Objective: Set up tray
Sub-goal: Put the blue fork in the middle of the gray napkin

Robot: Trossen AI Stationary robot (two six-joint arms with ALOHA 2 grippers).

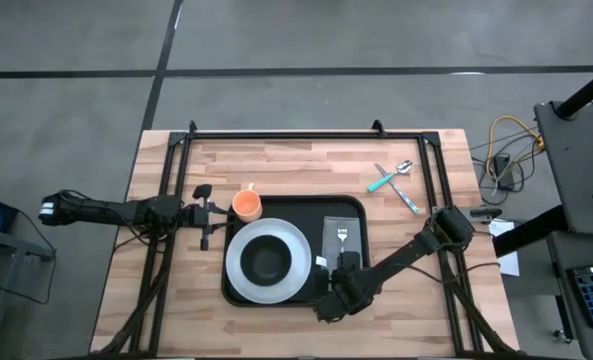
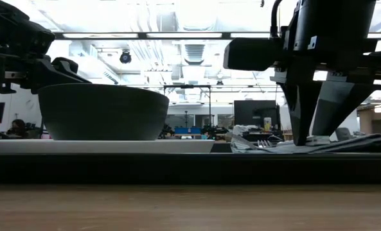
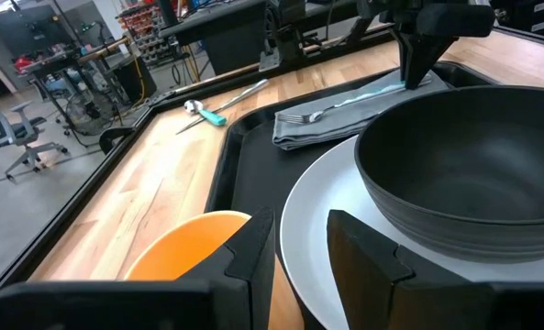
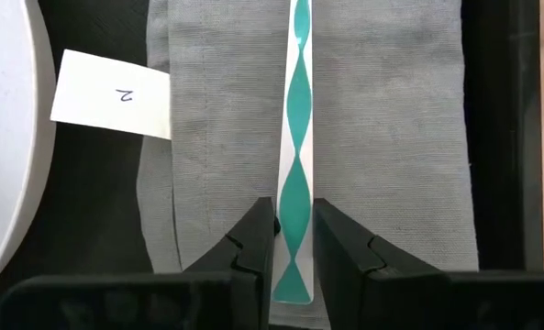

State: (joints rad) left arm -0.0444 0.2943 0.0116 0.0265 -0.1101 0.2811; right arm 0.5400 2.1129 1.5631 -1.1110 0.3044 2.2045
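The black tray lies at the table's middle. On it stand a white plate with a dark bowl and a grey napkin with a teal-and-white-handled fork. An orange cup stands at the tray's far left corner. My right gripper points down over the napkin's near end, shut on the fork. My left gripper hovers level just left of the cup, its fingers a narrow gap apart with nothing between them. My right gripper pinches the fork's handle near its free end between its two fingers. The fingers come from above, pointing down, one on each long edge of the handle. The fork lies flat on the napkin, tines toward the far edge.
A teal-handled spoon and a knife lie on the bare wood at the far right, outside the tray. A small white label lies on the tray beside the napkin. A black frame runs along the table's far edge and sides.
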